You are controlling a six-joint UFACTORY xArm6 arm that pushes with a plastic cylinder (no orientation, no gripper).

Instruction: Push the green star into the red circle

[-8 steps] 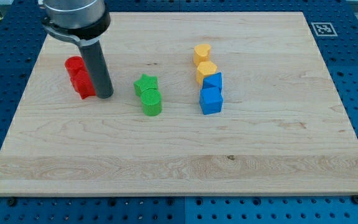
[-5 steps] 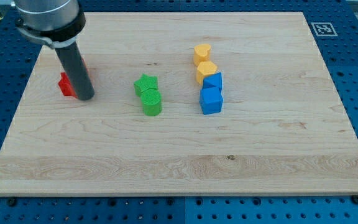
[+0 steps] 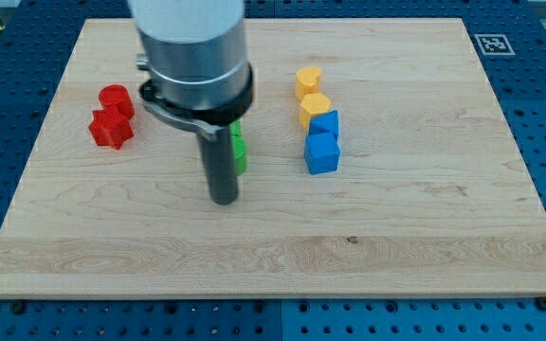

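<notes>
My tip (image 3: pixel 223 200) rests on the board just below the green blocks. The rod and arm body hide most of them; only a green sliver (image 3: pixel 240 152) shows at the rod's right edge, so I cannot tell the green star from the green cylinder. The red circle (image 3: pixel 115 99) stands at the view's left, touching the red star (image 3: pixel 111 129) just below it. My tip is well to the right of both red blocks.
Two yellow blocks (image 3: pixel 309 81) (image 3: pixel 315 107) and two blue blocks (image 3: pixel 325 125) (image 3: pixel 320 152) form a column right of the rod. The wooden board (image 3: pixel 273 256) lies on a blue perforated table, with a marker tag (image 3: pixel 492 43) at its top right corner.
My tip has swung from beside the red blocks at the left to just below the green blocks. The red star has shifted slightly left, and both red blocks now show fully.
</notes>
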